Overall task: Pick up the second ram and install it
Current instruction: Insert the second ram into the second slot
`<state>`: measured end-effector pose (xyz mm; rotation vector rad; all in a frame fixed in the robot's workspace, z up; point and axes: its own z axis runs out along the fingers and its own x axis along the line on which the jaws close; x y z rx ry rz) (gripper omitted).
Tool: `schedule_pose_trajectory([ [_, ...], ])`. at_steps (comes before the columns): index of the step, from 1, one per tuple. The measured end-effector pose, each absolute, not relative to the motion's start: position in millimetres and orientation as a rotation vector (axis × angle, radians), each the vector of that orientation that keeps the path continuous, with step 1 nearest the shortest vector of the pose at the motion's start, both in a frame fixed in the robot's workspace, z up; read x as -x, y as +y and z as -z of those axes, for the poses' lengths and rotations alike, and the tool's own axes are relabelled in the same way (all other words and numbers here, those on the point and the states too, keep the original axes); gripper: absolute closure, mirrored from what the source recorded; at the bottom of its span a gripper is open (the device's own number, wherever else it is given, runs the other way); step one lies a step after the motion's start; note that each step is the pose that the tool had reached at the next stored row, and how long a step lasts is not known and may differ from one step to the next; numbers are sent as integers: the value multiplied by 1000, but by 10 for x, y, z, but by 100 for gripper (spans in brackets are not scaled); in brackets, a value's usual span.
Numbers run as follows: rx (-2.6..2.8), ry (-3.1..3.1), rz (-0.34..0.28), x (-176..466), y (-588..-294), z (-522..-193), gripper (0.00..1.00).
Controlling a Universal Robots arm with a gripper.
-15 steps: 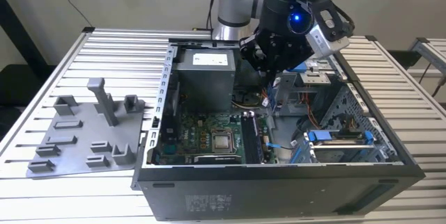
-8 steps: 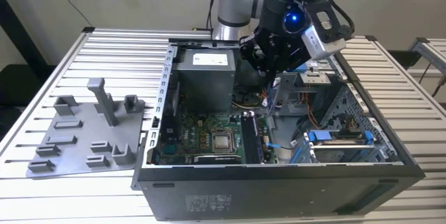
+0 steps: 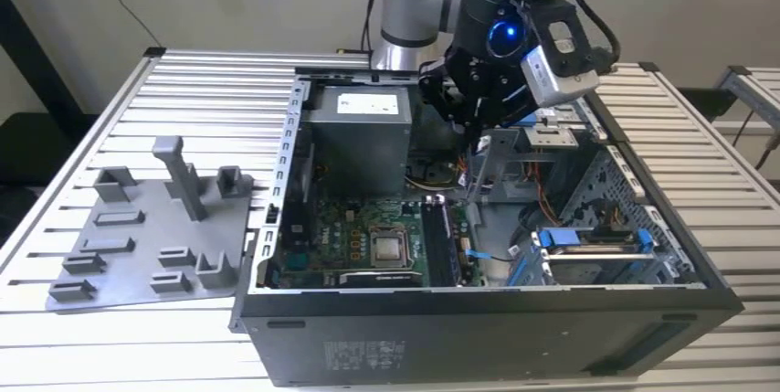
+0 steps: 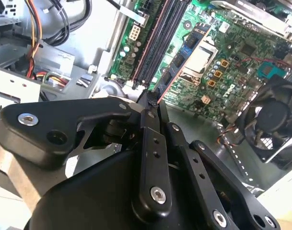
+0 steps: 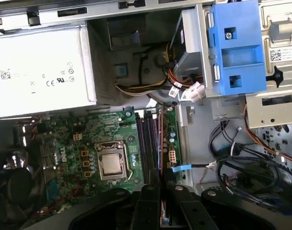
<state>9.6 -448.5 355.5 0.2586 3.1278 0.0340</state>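
Gripper (image 5: 161,188): black linkage fingers (image 4: 150,120) are closed on the second ram (image 5: 161,213) and pinch its upper end.
Second ram: held on edge, a thin upright strip under the gripper in the exterior view. It hangs inside the case over the memory slots (image 5: 146,143). Whether its lower edge touches a slot cannot be told.
Memory slots: long black rows on the motherboard (image 5: 69,139), just beside the processor socket (image 5: 110,160).
Motherboard: green, lying flat on the case floor.
Fan (image 5: 16,187): black, at the motherboard's edge, on the far side of the socket from the slots.
Power supply (image 5: 40,72): grey box against the case's far wall in the exterior view.
Blue bracket (image 5: 237,48): fixed to the metal drive cage, with a bundle of cables between it and the power supply.
Case (image 3: 488,328): black, open on top, standing on the slatted table (image 3: 183,90) near its front edge.
Holder tray (image 3: 122,255): grey plastic, on the table right against the case wall at the exterior view's left.
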Motion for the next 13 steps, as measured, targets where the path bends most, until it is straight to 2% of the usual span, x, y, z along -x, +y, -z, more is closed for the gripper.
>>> schedule_pose_trajectory([
  [13,-353,3118,-34,-95,-4485,-3553,86],
])
